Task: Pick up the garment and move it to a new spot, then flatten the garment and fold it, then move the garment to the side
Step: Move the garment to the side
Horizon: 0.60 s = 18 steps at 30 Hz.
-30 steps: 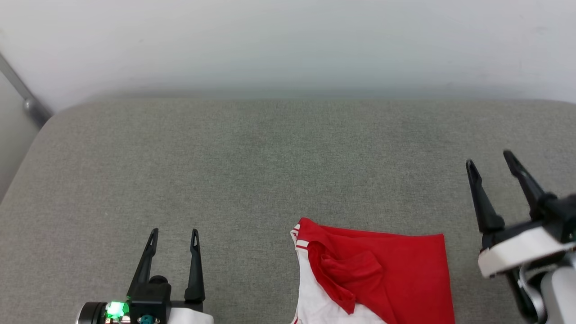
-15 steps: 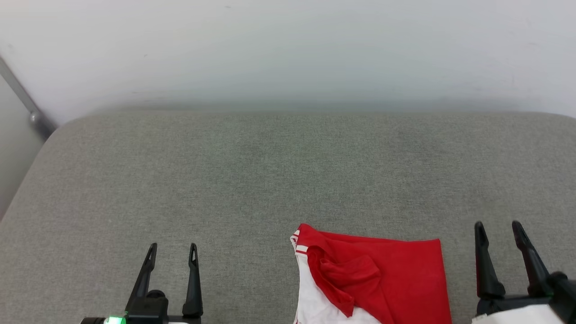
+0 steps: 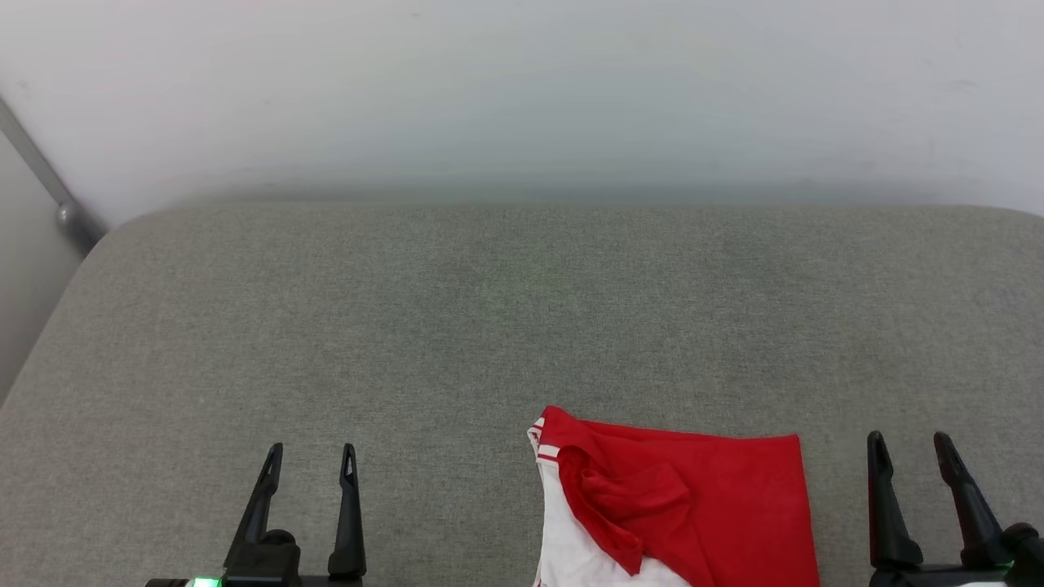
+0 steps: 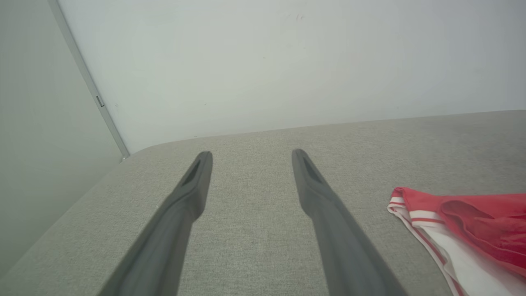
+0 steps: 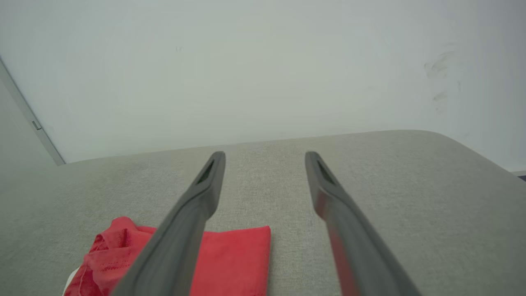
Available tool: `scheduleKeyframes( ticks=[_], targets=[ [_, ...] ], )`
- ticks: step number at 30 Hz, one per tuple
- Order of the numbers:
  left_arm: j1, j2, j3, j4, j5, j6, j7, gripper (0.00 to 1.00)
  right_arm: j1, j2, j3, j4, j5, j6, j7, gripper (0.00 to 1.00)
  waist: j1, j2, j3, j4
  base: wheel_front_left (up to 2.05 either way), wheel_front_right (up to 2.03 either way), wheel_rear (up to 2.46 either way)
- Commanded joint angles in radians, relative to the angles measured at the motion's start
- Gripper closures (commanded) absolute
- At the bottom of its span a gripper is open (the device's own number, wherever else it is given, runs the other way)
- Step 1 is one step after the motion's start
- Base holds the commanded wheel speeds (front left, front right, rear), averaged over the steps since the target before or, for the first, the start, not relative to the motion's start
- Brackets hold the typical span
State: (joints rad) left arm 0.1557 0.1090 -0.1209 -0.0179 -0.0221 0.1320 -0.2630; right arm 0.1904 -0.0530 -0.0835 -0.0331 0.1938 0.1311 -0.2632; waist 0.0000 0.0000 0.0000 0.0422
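While the shirt [image 3: 718,505] lies folded on the grey cushion [image 3: 408,326], both grippers hang apart from it with nothing in them. In the head view the shirt sits at the near edge, right of the middle, and runs off the bottom of the picture. Its top layer is a flat red panel with a straight far edge. On its left side a red fold is bunched over a white part, and a red-and-white striped band shows at the far left corner.

The left gripper [image 3: 312,450] rises from the lower left, well apart from the shirt, its two dark fingers spread wide over bare cushion. The right gripper [image 3: 909,439] rises from the lower right, near the shirt's right edge but not touching it, its fingers just as wide and empty.

From the left wrist, the left gripper [image 4: 251,153] points over the cushion toward the pale wall [image 4: 263,61], and the shirt [image 4: 472,222] lies to the right of its fingers. From the right wrist, the right gripper [image 5: 265,154] also points at the wall, and the shirt [image 5: 234,255] lies at the lower left, partly behind one finger. A grey metal strip [image 3: 49,187] runs down the wall by the cushion's far left corner.
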Motion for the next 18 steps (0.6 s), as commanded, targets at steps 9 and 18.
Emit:
scheduleKeyframes(
  ticks=[9, 18],
  targets=[
    [-0.010, -0.012, 0.008, -0.004, 0.001, -0.004, -0.002, 0.00, -0.195, -0.057, -0.012, -0.090, -0.049, -0.001, 0.013, 0.00, 0.0000, 0.0000, 0.015, 0.000, 0.00, 0.00, 0.00],
    [-0.030, -0.019, 0.006, -0.004, 0.003, -0.011, -0.002, 0.00, -0.406, -0.310, 0.094, -0.086, 0.112, -0.001, 0.450, 0.00, 0.0000, 0.0000, 0.051, 0.004, 0.00, 0.00, 0.00]
  ],
)
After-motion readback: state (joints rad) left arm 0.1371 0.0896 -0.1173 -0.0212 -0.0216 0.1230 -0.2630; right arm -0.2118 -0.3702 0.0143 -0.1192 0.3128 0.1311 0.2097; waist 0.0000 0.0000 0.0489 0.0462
